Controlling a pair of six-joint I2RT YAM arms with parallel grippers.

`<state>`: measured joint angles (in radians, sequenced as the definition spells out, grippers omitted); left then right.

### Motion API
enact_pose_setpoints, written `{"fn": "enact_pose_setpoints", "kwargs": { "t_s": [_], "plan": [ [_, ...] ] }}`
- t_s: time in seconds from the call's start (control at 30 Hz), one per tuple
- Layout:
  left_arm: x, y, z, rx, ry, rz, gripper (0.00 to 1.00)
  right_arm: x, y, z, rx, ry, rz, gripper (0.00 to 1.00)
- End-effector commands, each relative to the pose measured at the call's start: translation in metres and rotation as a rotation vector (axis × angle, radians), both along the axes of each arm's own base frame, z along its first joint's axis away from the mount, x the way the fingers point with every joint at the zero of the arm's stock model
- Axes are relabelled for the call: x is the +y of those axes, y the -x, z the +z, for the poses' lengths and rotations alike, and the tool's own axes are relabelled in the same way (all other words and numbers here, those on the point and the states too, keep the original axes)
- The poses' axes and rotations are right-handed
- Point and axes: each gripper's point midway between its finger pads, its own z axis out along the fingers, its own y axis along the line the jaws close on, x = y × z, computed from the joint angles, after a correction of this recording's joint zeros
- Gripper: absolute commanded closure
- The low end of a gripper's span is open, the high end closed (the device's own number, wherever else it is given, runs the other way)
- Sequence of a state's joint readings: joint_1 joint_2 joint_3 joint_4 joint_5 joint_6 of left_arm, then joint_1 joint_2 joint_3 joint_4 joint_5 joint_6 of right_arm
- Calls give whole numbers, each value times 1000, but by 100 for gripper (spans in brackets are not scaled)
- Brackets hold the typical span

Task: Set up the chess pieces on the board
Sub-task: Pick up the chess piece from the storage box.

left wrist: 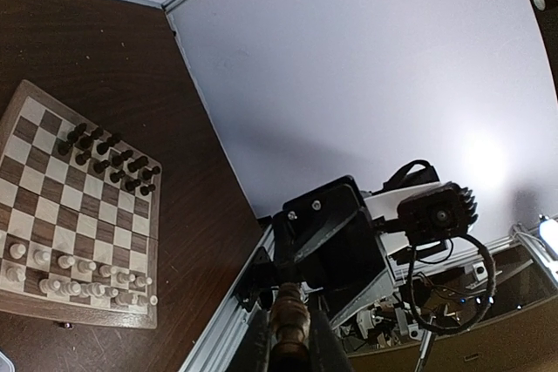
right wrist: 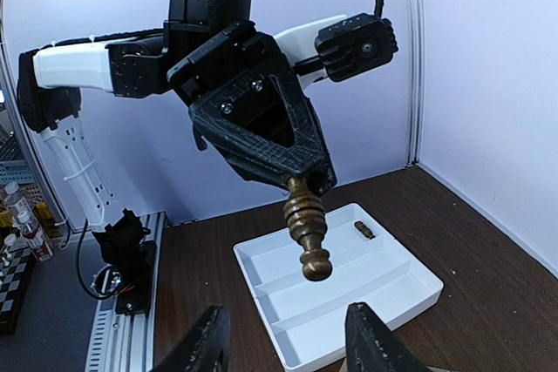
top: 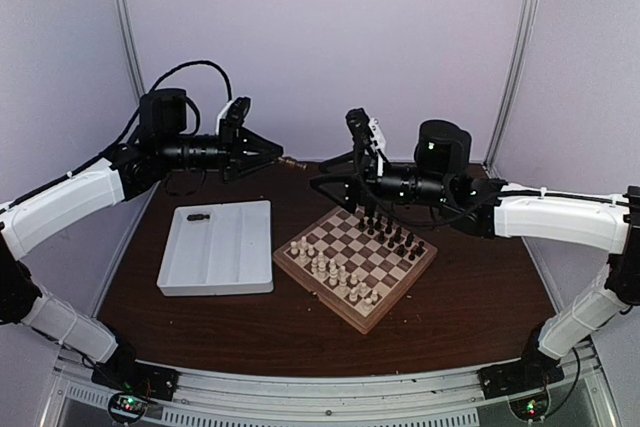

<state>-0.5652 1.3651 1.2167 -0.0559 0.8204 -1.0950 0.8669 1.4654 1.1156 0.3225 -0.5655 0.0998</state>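
The board (top: 300, 269) lies right of centre, with dark chess pieces (top: 392, 234) along its far-right side and cream ones (top: 335, 273) on the near-left side. My left gripper (top: 278, 157) hovers high behind the tray, shut on a brown turned chess piece (right wrist: 306, 231) that sticks out of its tips toward the right gripper. In the left wrist view that piece (left wrist: 289, 324) sits clamped between the fingers. My right gripper (right wrist: 288, 348) faces it, open, its fingers (right wrist: 206, 343) a little short of the piece, nothing between them. One dark piece (top: 198, 215) lies in the tray.
A white compartment tray (top: 232, 269) sits left of the board. The two grippers meet in the air above the far edge of the brown table (top: 470, 297). Grey walls close the back and sides.
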Motion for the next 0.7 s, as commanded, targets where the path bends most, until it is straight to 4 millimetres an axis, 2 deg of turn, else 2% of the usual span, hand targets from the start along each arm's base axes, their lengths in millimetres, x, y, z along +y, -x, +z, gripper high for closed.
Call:
{"fn": "enact_pose_setpoints", "kwargs": {
  "t_s": [0.0,0.67],
  "plan": [
    [-4,10,12,-33,35,-31,87,6,-3,12,-50,-17,-12,52],
    [-15,16,12,-35,59,-70,87,9,-1,16,-73,-28,-8,62]
  ]
}}
